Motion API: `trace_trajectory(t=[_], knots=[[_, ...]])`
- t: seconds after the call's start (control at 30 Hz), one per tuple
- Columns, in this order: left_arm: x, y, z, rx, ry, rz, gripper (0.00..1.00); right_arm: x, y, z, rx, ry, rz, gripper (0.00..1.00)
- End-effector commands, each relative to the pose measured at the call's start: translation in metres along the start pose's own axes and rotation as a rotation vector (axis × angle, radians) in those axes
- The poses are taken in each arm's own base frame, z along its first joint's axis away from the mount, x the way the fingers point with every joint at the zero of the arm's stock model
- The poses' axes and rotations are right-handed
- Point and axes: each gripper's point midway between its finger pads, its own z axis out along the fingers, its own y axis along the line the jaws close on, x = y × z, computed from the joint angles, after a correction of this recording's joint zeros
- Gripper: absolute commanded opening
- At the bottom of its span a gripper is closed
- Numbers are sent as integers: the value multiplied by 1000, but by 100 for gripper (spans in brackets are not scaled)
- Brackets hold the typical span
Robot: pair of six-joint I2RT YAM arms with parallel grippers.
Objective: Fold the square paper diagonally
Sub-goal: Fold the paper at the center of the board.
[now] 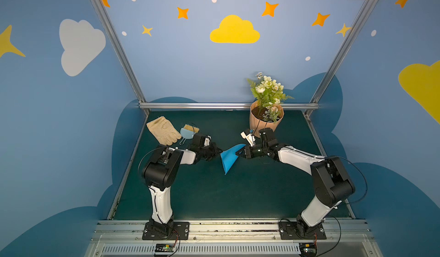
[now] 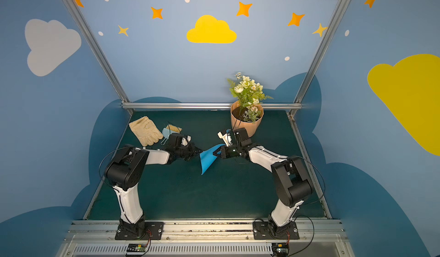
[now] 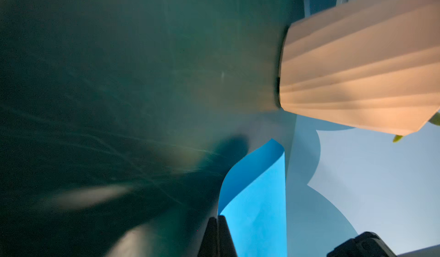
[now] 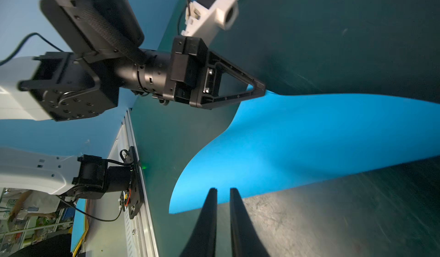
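Two end effectors meet at the paper [image 1: 229, 159], which is curled and partly lifted in the middle of the surface [image 1: 214, 196]. The left end effector [image 1: 219, 151] is clamped on one corner. The right end effector [image 1: 238, 152] sits at the opposite edge, jaws narrowly apart.

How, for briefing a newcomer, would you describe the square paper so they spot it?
On the green table, look at its middle. The square paper curls there, one corner in the left gripper: the only bright blue sheet, unlike the paler dustpan.
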Motion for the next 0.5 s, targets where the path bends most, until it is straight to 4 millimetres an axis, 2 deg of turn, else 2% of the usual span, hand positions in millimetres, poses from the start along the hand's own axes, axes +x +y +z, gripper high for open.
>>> trace_trajectory(t=[0.0, 0.23, 0.47], knots=[[5, 16, 2, -82, -26, 104, 2, -8, -5, 11, 46, 17, 19, 14], [13, 17, -1, -149, -128, 304, 2, -6, -10, 35, 89, 98, 74, 13], [19, 17, 0, -200, -197, 384, 2, 12, -21, 60, 121, 204, 114, 12]])
